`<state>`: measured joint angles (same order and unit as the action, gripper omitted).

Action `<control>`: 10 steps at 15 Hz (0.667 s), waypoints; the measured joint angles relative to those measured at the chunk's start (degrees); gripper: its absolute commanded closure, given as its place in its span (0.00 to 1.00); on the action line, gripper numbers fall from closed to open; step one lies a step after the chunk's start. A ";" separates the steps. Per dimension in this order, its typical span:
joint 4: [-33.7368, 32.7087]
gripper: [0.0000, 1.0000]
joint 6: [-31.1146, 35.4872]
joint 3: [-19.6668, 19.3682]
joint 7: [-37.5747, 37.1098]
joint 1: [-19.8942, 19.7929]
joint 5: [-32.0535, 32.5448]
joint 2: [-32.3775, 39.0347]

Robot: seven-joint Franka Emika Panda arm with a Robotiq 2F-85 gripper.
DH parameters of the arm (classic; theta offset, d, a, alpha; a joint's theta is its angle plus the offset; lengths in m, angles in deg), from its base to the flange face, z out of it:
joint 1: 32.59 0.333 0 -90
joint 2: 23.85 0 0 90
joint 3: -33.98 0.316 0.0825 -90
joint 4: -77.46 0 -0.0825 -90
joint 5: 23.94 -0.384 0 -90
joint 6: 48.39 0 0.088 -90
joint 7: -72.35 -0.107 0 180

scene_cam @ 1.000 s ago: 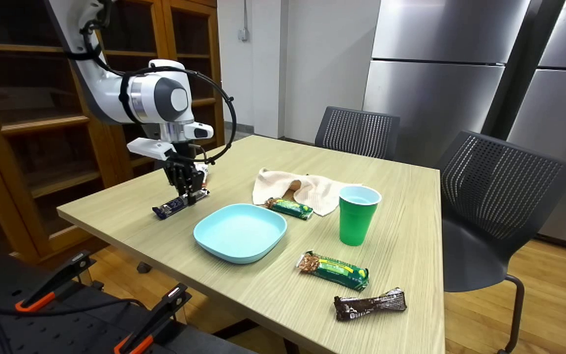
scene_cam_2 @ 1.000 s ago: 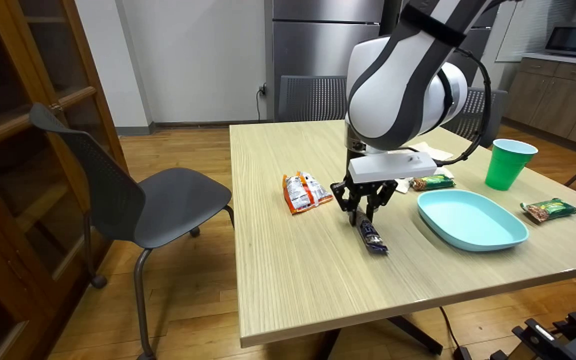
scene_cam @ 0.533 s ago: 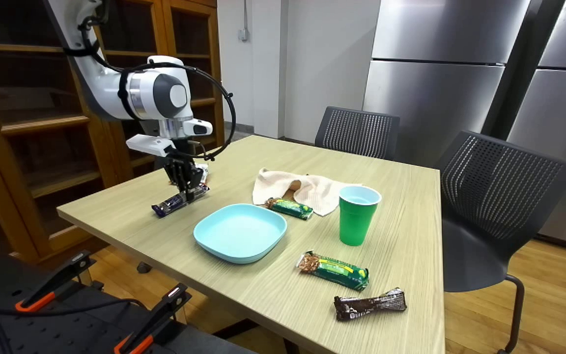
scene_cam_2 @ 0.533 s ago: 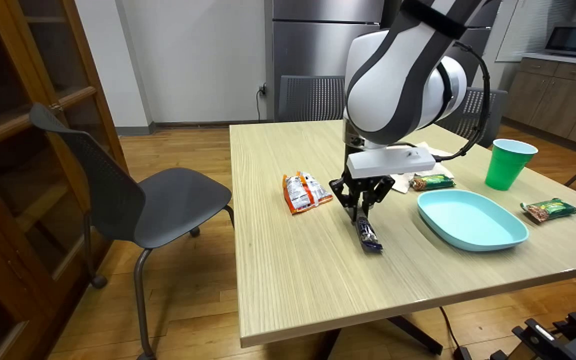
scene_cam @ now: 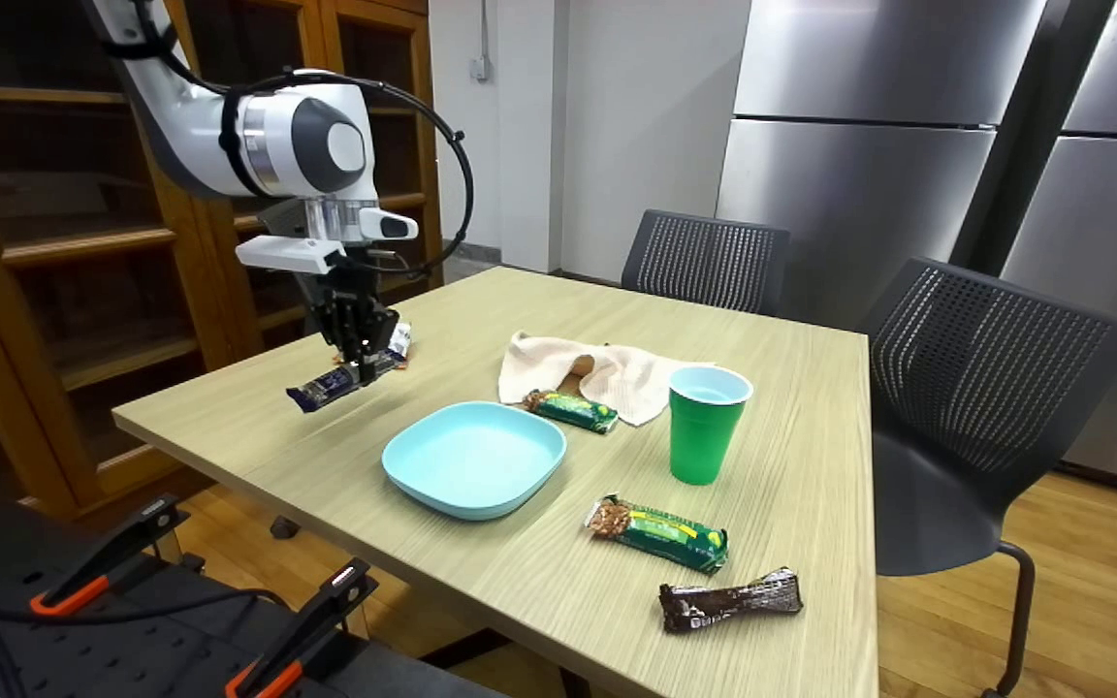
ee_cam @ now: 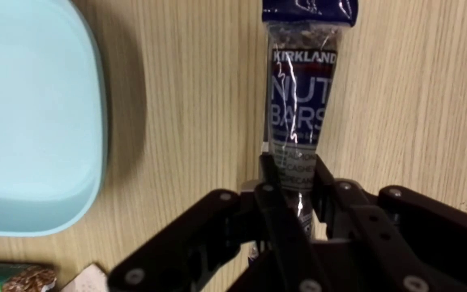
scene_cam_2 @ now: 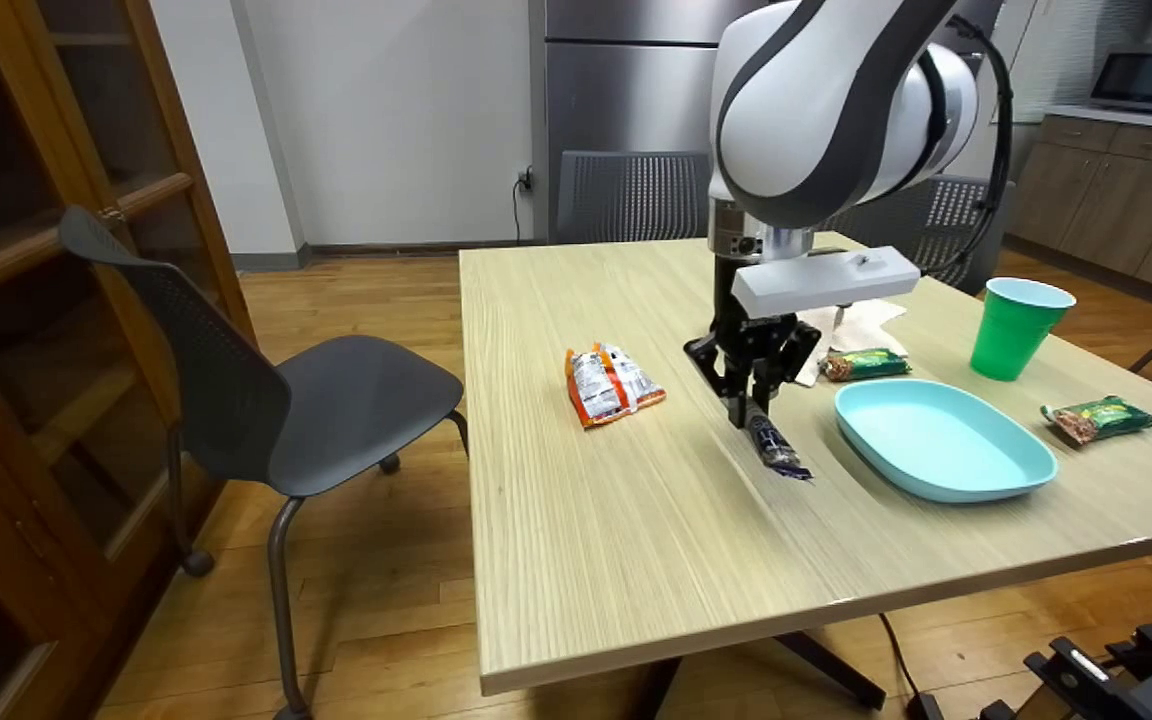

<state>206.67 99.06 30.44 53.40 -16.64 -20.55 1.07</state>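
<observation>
Above the table [scene_cam_2: 556, 560], the gripper [ee_cam: 293, 170] stands nearly closed, its jaws clamped around a nut bar [ee_cam: 300, 97] toward one end. Near the bar, a light-blue plate [scene_cam_2: 946, 440] and a snack bag [scene_cam_2: 613, 386] rest well apart from each other.

light-blue plate [scene_cam: 474, 460] just chilling on the counter [scene_cam_2: 601, 550] | green cup [scene_cam: 707, 431] standing upright | green-wrapped bar [scene_cam: 576, 412] right by the pinkish cloth [scene_cam: 638, 376] | second green-wrapped bar [scene_cam: 660, 533] near a brown-wrapped snack [scene_cam: 725, 603] | orange-silver snack bag [scene_cam_2: 611, 386], kinda crumpled | dark gray chair [scene_cam_2: 361, 415] beside the counter | steel fridge [scene_cam: 854, 213] in the background
</observation>
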 measured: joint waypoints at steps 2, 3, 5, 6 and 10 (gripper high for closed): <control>2.23 0.94 -1.70 -0.12 0.53 -0.74 0.63 -3.08; 3.40 0.94 -2.39 -0.17 0.53 -1.15 1.19 -4.56; 5.53 0.94 -2.91 -0.23 0.52 -1.94 1.77 -6.98; 6.47 0.94 -3.26 -0.22 0.52 -2.40 1.78 -8.00; 8.85 0.94 -3.75 -0.30 0.72 -5.03 2.38 -10.23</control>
<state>215.52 95.30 30.13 54.12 -21.67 -18.17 -9.16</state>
